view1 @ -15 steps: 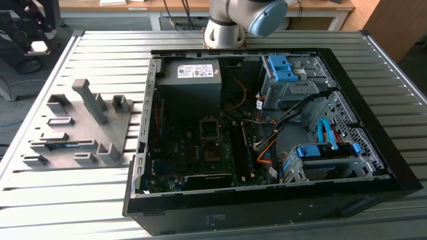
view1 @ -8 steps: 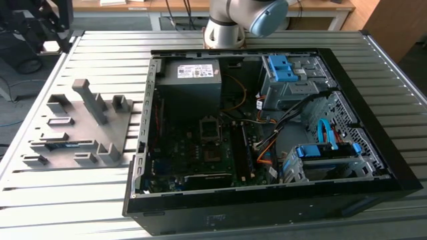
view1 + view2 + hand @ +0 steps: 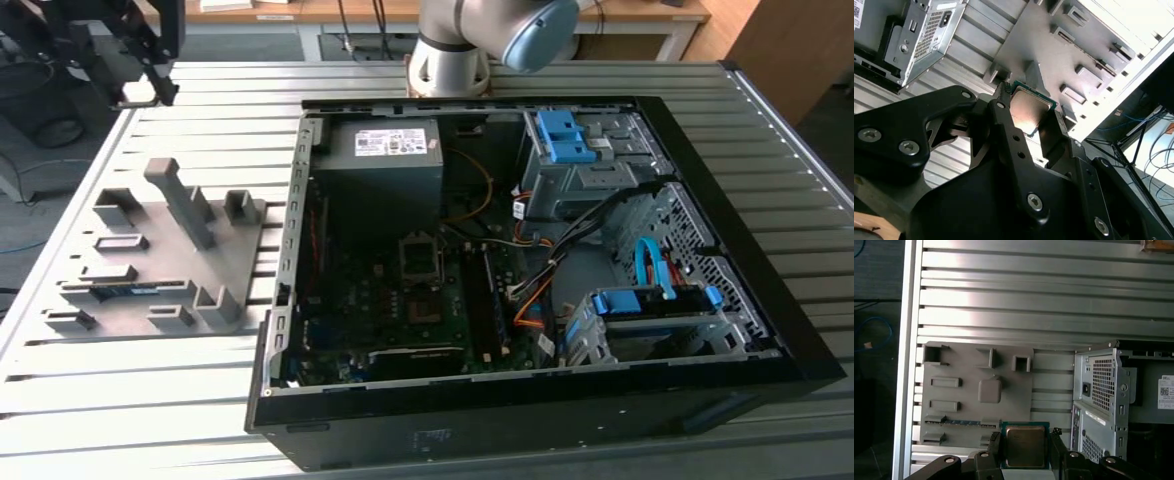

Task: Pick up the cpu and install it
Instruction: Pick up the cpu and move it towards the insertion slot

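Grips the cpu [image 3: 1025, 446] by two opposite edges between the black fingers [image 3: 995, 447] of the gripper [image 3: 1025, 439], jaws drawn in only as far as the chip's width, with nothing else between them. Presents the chip's pale metal top, framed by a thin green border, to the cameras in both wrist views, the second showing it [image 3: 1029, 107] tilted between the fingertips. Holds it in the air well clear of the grey fixture plate [image 3: 964, 390], seen against that plate's edge beside the slot carrying the thin green-blue memory stick [image 3: 961, 423], toward the corner nearest the open computer case [image 3: 1104, 385]. Lying flat on the slatted metal table [image 3: 134, 400], the same plate [image 3: 174, 265], with several grey blocks standing up from it. Just beside the plate, on the exterior view's right of it, the black case [image 3: 534, 100], lid off. Inside, near the wall facing the plate, the grey power-supply box [image 3: 387, 160]; a little farther from the plate, the motherboard's square socket [image 3: 420, 262].
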{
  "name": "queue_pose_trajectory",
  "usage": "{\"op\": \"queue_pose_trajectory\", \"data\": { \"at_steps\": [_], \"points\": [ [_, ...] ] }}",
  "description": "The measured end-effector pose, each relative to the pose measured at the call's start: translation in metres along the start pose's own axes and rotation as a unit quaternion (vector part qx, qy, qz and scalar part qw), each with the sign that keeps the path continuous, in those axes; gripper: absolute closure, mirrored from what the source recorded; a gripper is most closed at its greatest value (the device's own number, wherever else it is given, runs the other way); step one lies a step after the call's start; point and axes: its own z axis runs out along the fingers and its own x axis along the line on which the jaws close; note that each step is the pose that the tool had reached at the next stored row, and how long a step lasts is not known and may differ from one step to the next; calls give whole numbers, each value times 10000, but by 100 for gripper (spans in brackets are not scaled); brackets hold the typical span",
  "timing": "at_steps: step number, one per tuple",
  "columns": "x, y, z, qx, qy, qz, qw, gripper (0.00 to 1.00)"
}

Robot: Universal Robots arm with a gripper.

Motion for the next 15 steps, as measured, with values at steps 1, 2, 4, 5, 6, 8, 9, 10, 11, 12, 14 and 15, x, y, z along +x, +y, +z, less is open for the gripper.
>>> {"op": "queue_pose_trajectory", "data": {
  "at_steps": [1,2,4,5,6,8,9,10,11,12,14,15],
  "points": [
    [-24,-1,0,0,0,0,10000,53],
    [-51,-2,0,0,0,0,10000,53],
    [-100,-3,1,0,0,0,10000,53],
    [-126,-4,0,0,1,0,10000,53],
    [-153,-5,1,0,0,0,10000,53],
    [-209,-6,1,0,1,0,10000,53],
    [-240,-8,2,0,1,0,10000,53],
    [-271,-9,2,0,1,0,10000,53],
    [-302,-10,2,0,2,0,10000,53],
    [-330,-11,2,0,2,0,10000,53],
    [-381,-12,2,0,2,0,10000,53],
    [-406,-13,2,0,2,0,10000,53]
  ]
}}
